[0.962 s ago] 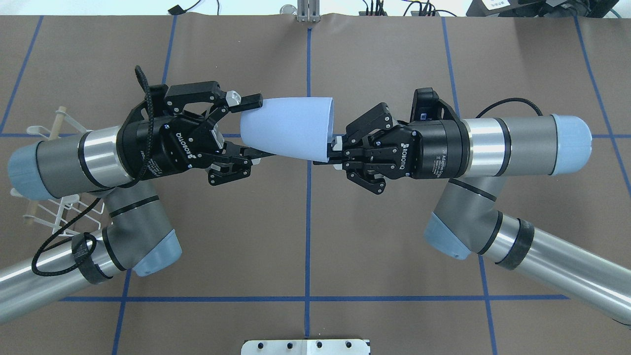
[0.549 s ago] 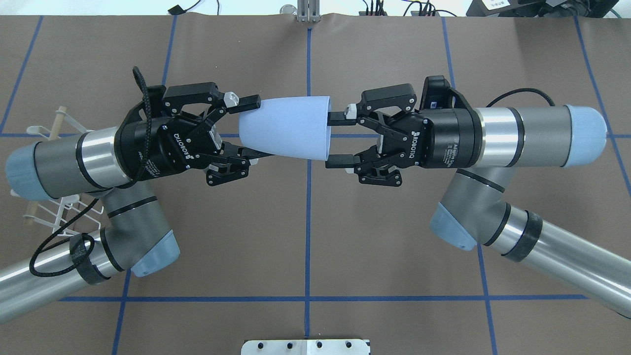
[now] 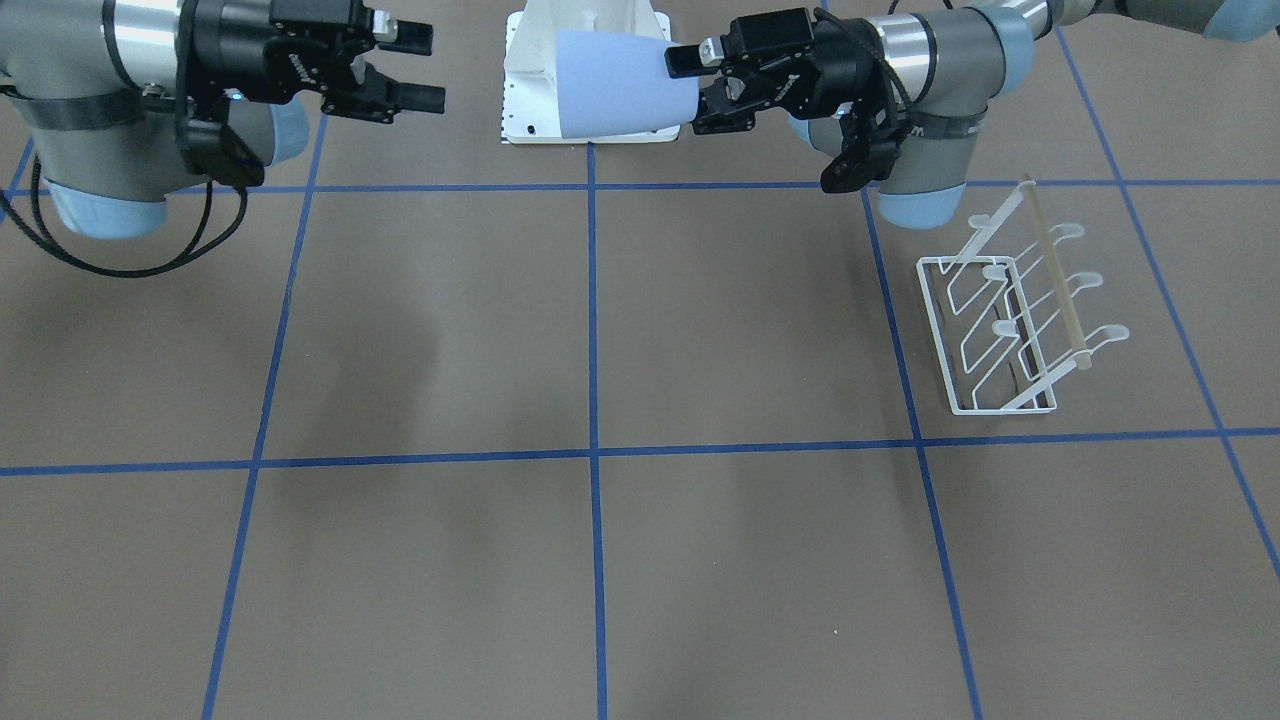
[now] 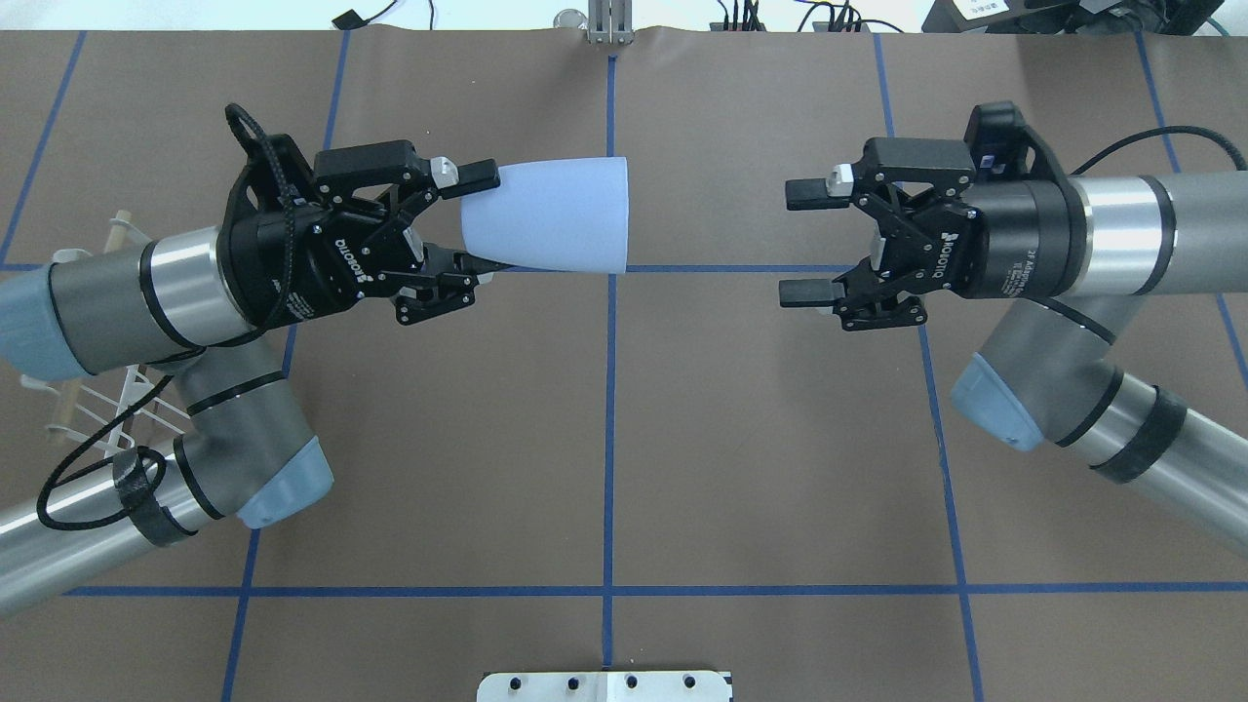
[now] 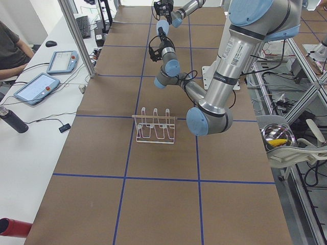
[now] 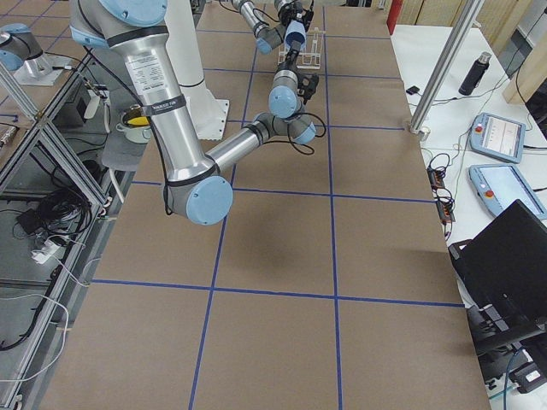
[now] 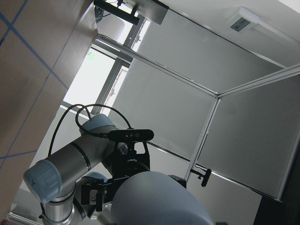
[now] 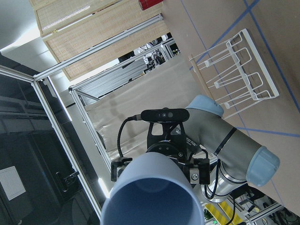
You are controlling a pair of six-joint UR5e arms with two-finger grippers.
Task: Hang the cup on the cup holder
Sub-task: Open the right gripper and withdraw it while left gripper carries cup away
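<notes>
Pale blue and matte, the cup (image 4: 546,214) lies sideways in the air. Its narrow base is pinched in the left gripper (image 4: 485,222). Its wider rim faces the right gripper (image 4: 801,242), which hangs well apart, jaws spread wide and holding nothing.

Overhead, the cup is at about 11 o'clock from the table's middle. The cup holder (image 3: 1003,327) shows whole in the front-facing view, at 3 o'clock. It has a rectangular white wire base, slanted prongs with rounded tips, and a tan wooden rod (image 3: 1056,275) across them. It stands on the brown table (image 3: 700,330).

Overhead, at 9 o'clock, the left arm (image 4: 146,292) hides most of the holder. The right wrist view alone looks into the cup's smooth, hollow mouth. The left wrist view catches only its rounded base, cut off at the bottom edge.
</notes>
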